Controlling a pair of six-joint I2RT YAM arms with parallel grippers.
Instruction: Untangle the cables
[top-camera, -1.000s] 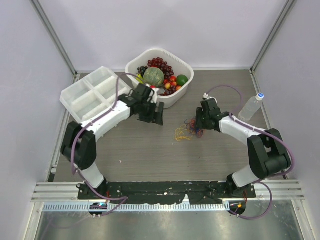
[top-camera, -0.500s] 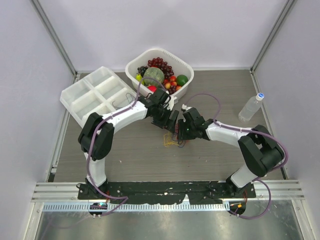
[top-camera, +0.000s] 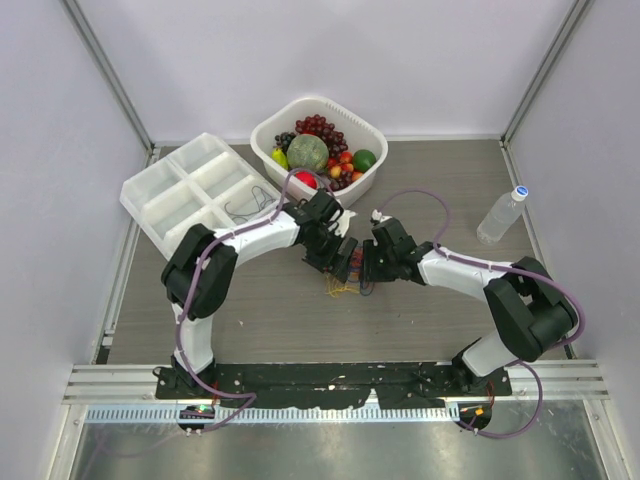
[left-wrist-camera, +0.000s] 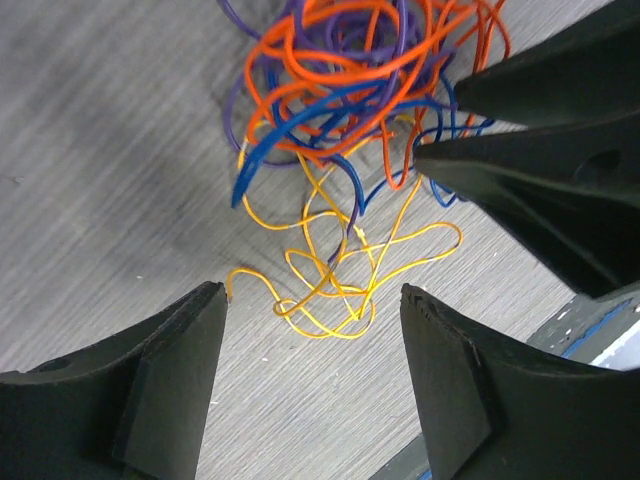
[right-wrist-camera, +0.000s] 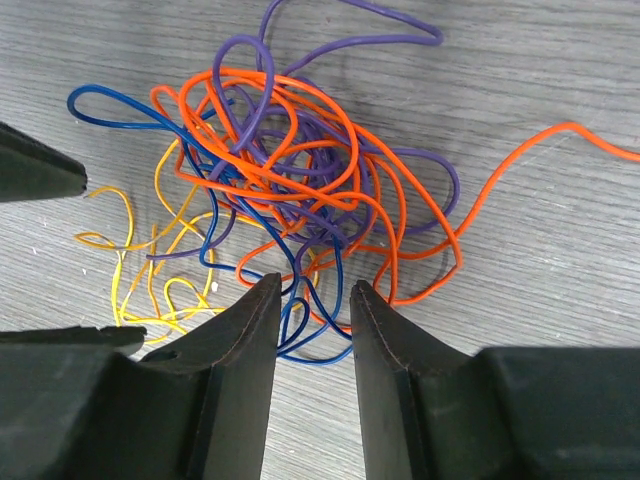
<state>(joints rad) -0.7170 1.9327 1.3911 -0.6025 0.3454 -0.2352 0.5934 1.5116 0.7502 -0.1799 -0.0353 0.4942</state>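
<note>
On the table (top-camera: 260, 310): cables (right-wrist-camera: 300, 190) tangled | left fingers (left-wrist-camera: 170, 390) wide | right fingers (right-wrist-camera: 400, 390) narrow

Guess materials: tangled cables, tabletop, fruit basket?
Cables: thin wire in glossy coloured plastic insulation, likely; they hold springy loops. Tabletop: matte grey wood-grain, probably laminate. Fruit basket: white moulded plastic, smooth wall.
</note>
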